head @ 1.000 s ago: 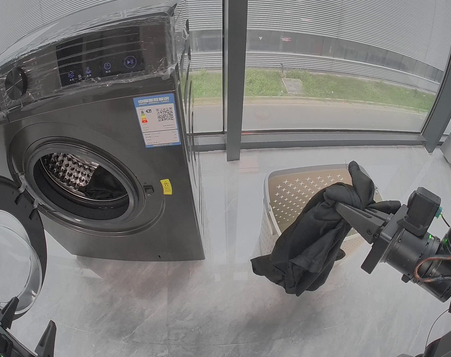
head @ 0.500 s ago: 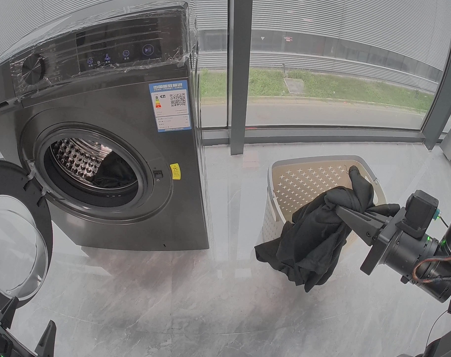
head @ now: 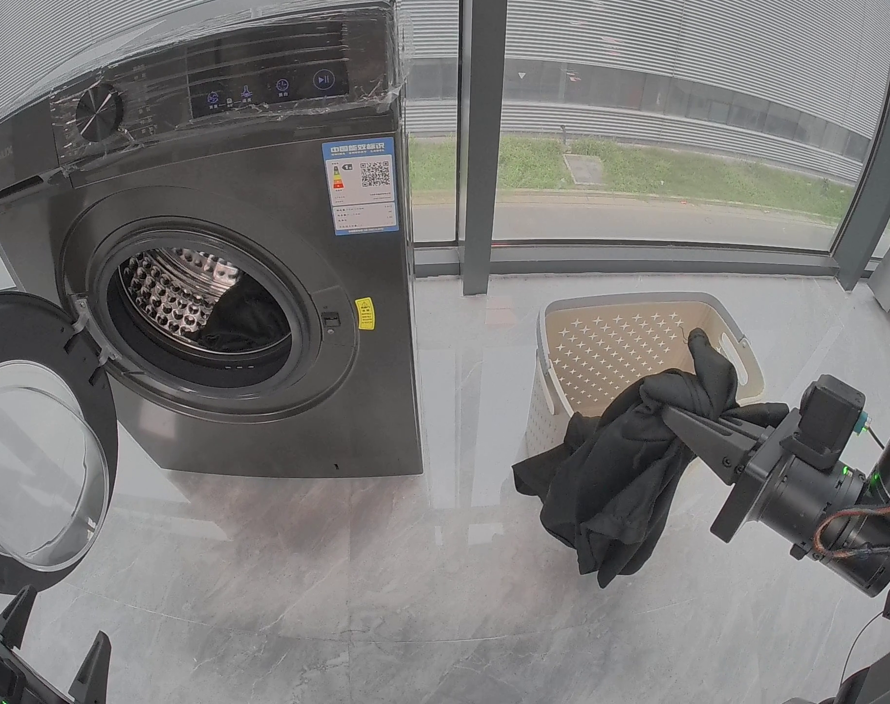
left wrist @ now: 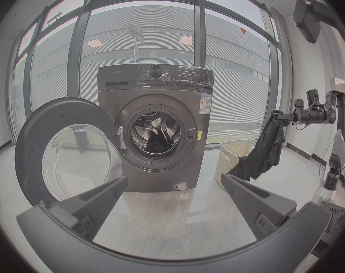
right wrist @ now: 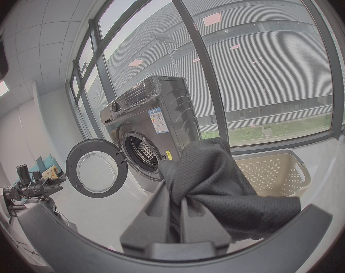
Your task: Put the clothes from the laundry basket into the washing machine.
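Here, right hand (head: 672, 411) clamping black garment (head: 611, 481)

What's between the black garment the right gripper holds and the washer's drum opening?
Only bare grey floor lies between the black garment and the drum opening, as the head view shows; the door stands open beyond.

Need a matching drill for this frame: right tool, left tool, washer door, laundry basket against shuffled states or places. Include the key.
1. right tool
2. left tool
3. washer door
4. laundry basket

A. swung open on its hinge
B. shut on the black garment
C. standing beside the washing machine
D. open, holding nothing

Pairs: 1-B, 2-D, 3-A, 4-C
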